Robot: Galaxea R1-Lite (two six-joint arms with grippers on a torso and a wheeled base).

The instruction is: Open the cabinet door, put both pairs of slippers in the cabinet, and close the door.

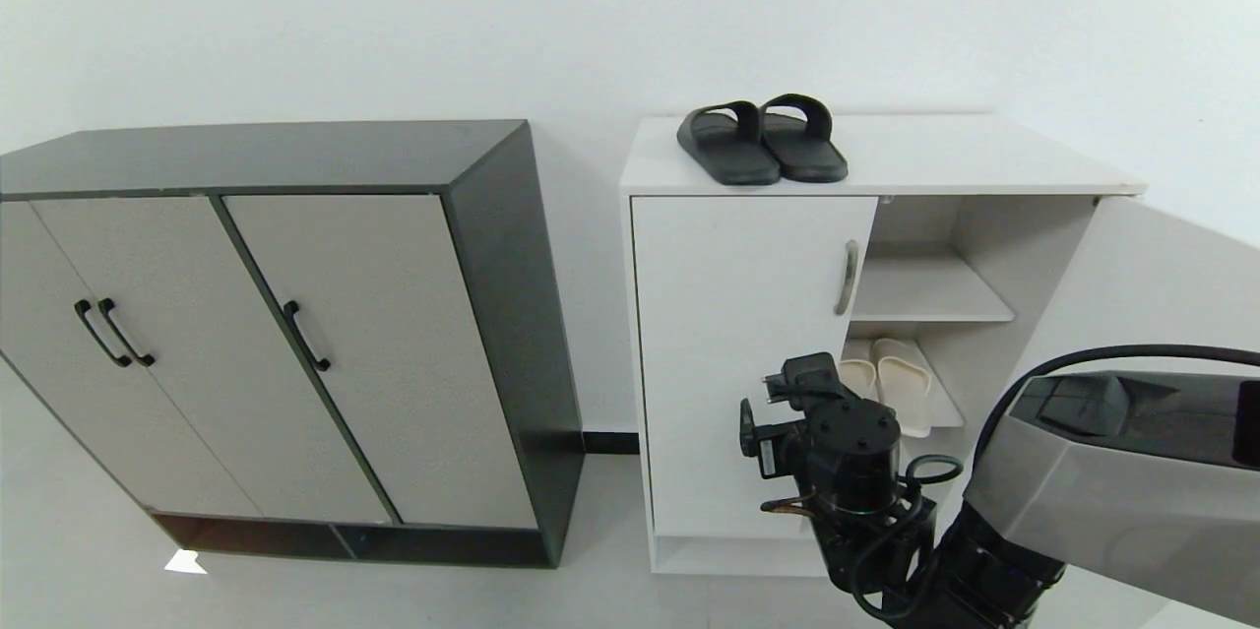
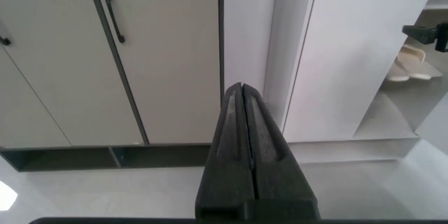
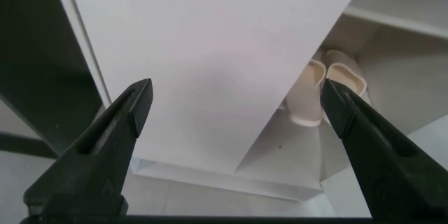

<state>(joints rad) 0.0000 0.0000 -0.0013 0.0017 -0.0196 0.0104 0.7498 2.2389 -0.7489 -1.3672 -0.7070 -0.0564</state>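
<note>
A pair of black slippers (image 1: 763, 142) lies on top of the white cabinet (image 1: 984, 157). The cabinet's right door (image 1: 1162, 284) is swung open, and its left door (image 1: 738, 344) is closed. Inside, a pair of cream slippers (image 1: 891, 383) (image 3: 311, 94) (image 2: 409, 63) rests on the lower shelf. My right arm's wrist (image 1: 837, 442) hangs low in front of the closed left door. The right gripper (image 3: 236, 91) is open and holds nothing, apart from the cream slippers. My left gripper (image 2: 241, 89) is shut and empty, low in front of the gap between the two cabinets.
A dark-framed cabinet (image 1: 295, 314) (image 2: 161, 49) with grey doors and black handles stands left of the white one, with a narrow gap between them. The upper shelf (image 1: 925, 289) of the white cabinet is bare. Pale floor runs along the front of both cabinets.
</note>
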